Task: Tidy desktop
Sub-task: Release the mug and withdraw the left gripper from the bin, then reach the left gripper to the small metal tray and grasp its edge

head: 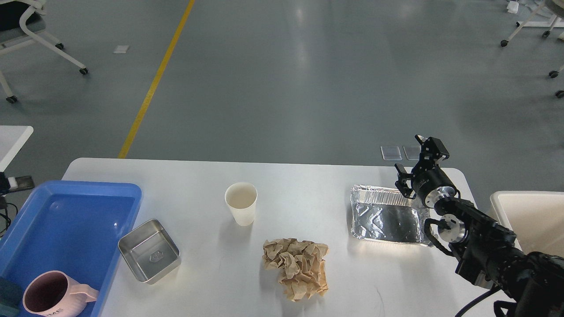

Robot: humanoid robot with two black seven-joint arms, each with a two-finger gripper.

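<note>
The white desktop (282,185) holds a white paper cup (240,202), a crumpled wad of brown paper (297,266), a foil tray (387,215) and a square steel dish (150,250). My right gripper (416,159) is open and empty, held just above the foil tray's far right corner. Of my left gripper (20,182), only a dark tip with a white pad shows at the left edge, beside the blue bin; its fingers cannot be told apart.
A blue plastic bin (88,189) sits on the desktop's left end with a pink mug (48,299) inside. A cream bin (528,211) stands off the right edge. A smaller white table's corner (13,136) and a wheeled chair (39,39) are at the left.
</note>
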